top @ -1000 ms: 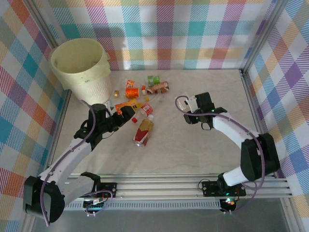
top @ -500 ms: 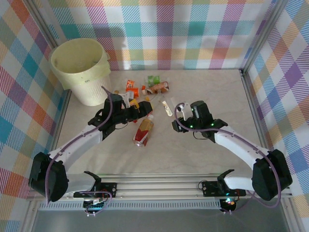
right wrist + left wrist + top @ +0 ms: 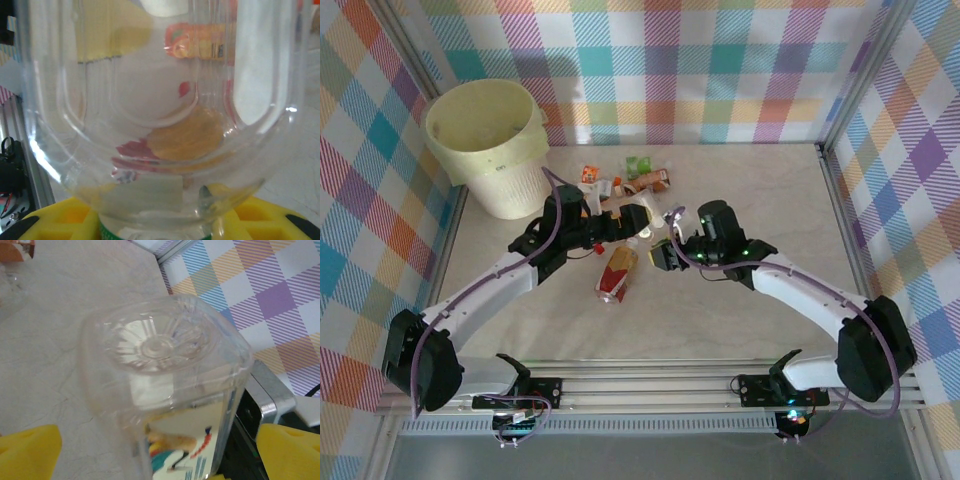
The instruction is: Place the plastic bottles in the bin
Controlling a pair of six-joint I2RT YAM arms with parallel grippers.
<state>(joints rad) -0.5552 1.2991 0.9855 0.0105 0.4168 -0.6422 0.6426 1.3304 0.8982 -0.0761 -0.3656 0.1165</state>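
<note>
My right gripper (image 3: 665, 252) (image 3: 160, 225) is shut on the green-capped neck (image 3: 107, 232) of a clear plastic bottle (image 3: 645, 222) (image 3: 160, 100) with a printed label. It holds the bottle off the table, base pointing up and left. My left gripper (image 3: 628, 222) (image 3: 160, 455) is open, and its yellow fingertips (image 3: 27, 450) stand either side of the same bottle (image 3: 160, 350), with small gaps. The pale-yellow bin (image 3: 505, 185) stands at the back left. Several more bottles lie on the table, including a red-and-yellow one (image 3: 613, 275), an orange one (image 3: 590, 175) and a green one (image 3: 640, 165).
A brown-labelled bottle (image 3: 655, 180) lies behind the grippers. An orange bottle (image 3: 15, 247) shows at the top left of the left wrist view. Plaid walls close in the table on the left, back and right. Bare marble tabletop (image 3: 760, 200) spreads to the right and front.
The right arm has carried the clear bottle leftward. The left arm has swung right from near the bin's foot, and its open fingers now straddle that bottle.
</note>
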